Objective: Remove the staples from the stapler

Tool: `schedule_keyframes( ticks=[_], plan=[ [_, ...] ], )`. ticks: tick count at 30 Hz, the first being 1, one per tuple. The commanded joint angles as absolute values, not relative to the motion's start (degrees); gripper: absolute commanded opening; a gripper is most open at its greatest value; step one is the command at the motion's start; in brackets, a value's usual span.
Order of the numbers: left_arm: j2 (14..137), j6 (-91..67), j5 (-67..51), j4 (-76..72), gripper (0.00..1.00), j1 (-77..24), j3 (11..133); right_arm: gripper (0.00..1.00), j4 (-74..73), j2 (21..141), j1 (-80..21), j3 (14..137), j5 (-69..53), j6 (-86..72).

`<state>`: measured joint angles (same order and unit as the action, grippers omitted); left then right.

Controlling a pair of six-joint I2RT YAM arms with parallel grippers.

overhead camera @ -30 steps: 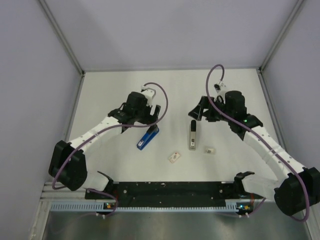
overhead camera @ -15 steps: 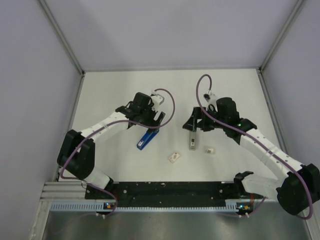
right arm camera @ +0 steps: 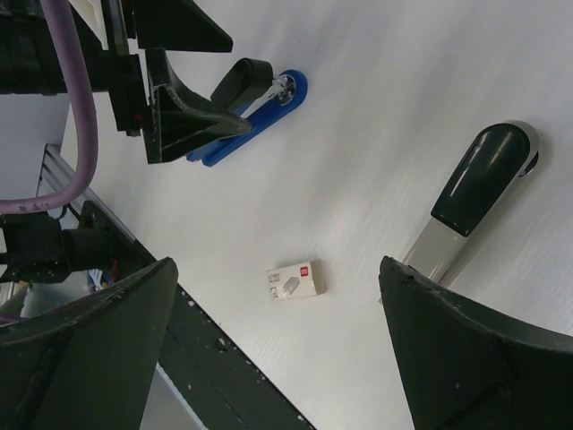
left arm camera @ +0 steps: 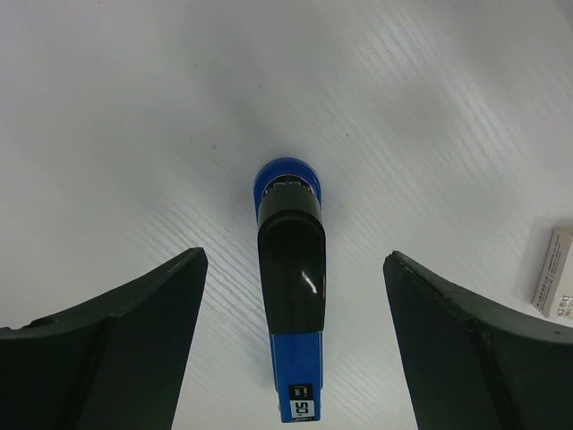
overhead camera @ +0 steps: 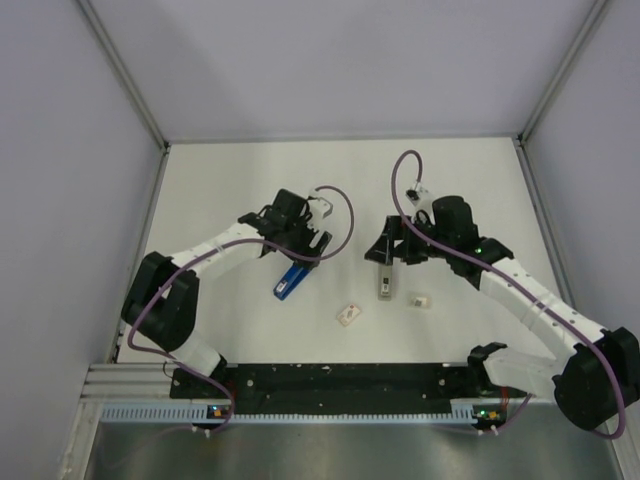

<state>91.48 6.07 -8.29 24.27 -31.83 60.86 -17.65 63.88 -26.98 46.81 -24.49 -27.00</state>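
A blue stapler with a black top lies on the white table, left of centre. My left gripper hovers over its far end, open; in the left wrist view the stapler lies lengthwise between the spread fingers without touching them. A grey stapler with a black top lies right of centre. My right gripper is open above its far end; in the right wrist view this stapler shows by the right finger. The gripper holds nothing.
Two small staple boxes lie on the table, one near the front centre and one right of the grey stapler. The first also shows in the right wrist view. A black rail runs along the near edge. Walls enclose the table.
My left gripper has moved right and nearer, over the blue stapler. My right gripper has moved left and nearer, over the grey stapler. Both staplers have stayed in place.
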Motion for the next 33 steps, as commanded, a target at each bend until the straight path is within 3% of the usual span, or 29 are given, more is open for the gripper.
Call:
schedule_keyframes(
  ticks=[1, 8, 15, 16, 20, 33],
  plan=[
    [92.11, 6.86, -6.42, 24.52, 0.86, -32.43, 60.91, 0.95, -16.61, 63.19, -27.69, 46.5, -25.58, -26.19],
    [94.21, 7.12, -4.75, 24.87, 0.76, -33.22, 61.17, 0.95, -16.52, 63.11, -27.69, 46.14, -25.49, -26.28],
    [96.06, 7.12, -4.31, 25.49, 0.48, -33.31, 62.23, 0.95, -16.35, 62.84, -27.69, 45.79, -25.49, -26.28],
    [95.98, 7.12, -4.22, 25.58, 0.42, -33.22, 62.31, 0.95, -16.43, 62.93, -27.69, 45.79, -25.49, -26.28],
    [95.01, 6.86, -3.69, 25.84, 0.0, -33.31, 62.93, 0.95, -16.35, 62.93, -27.69, 45.88, -25.4, -26.28],
    [78.51, 5.19, -9.66, 27.69, 0.0, -36.56, 63.02, 0.93, -15.73, 66.27, -29.18, 47.9, -27.33, -27.51]
  ],
)
